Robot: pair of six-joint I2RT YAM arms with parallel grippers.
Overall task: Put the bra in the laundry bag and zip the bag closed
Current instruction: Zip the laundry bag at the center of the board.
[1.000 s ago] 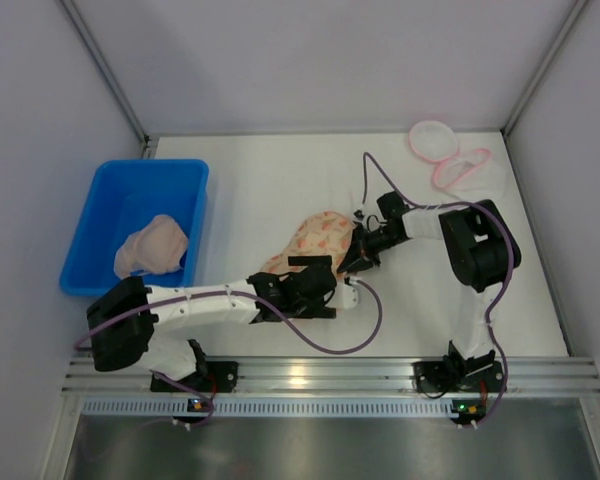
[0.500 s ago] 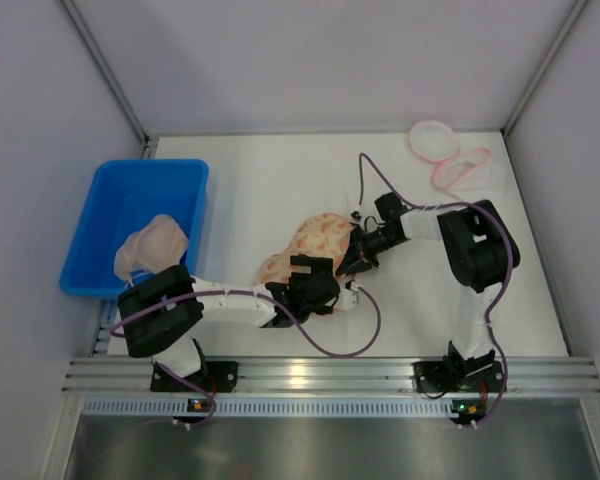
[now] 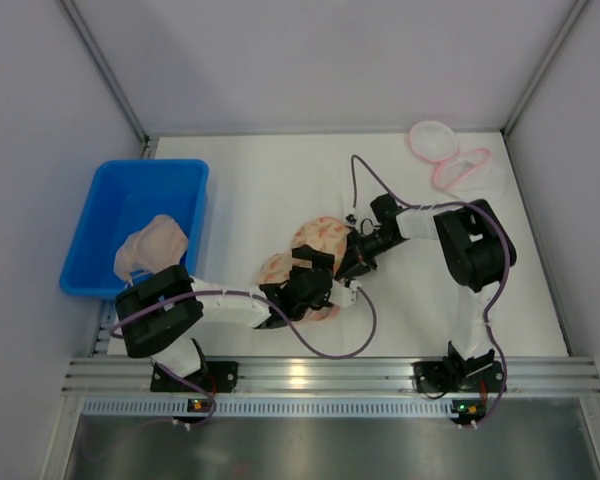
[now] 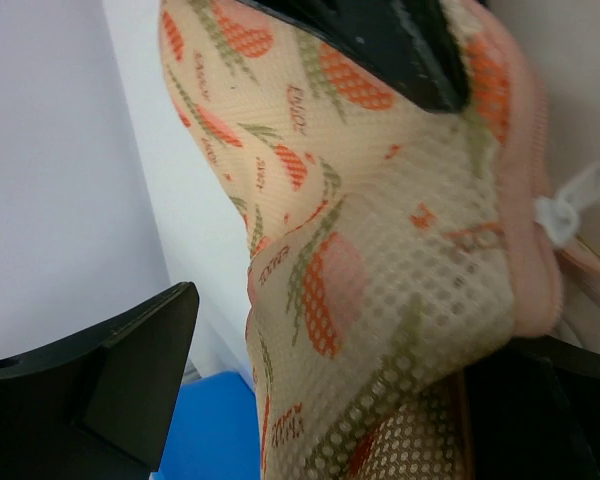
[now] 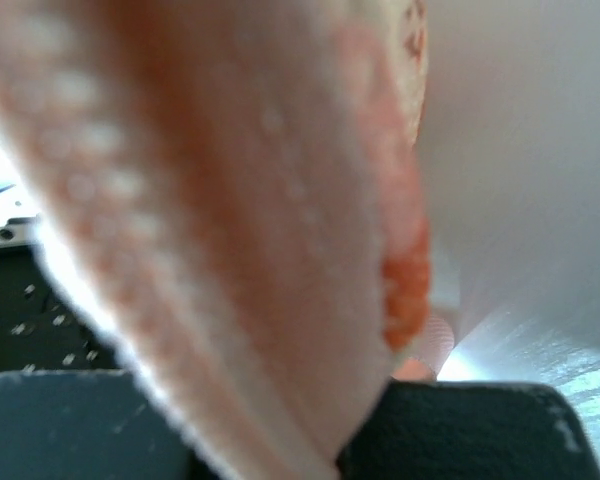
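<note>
The right gripper (image 3: 354, 256) pinches the bag (image 3: 315, 238) while the left gripper (image 3: 310, 282) gapes against its mesh; closing there may catch both layers, sealing the mouth.

The bag (image 3: 318, 234) is mid-table (image 3: 265, 180), with the left gripper (image 3: 314, 276) at its near edge and the right gripper (image 3: 351, 262) at its right. A bin (image 3: 98, 215) stands far left with a bra (image 3: 152, 246) in its near right corner. Two pouches (image 3: 448, 156) lie in the table's far right corner.

Laundry bag (image 5: 210, 200) blurred in right wrist view; edges cropped.
</note>
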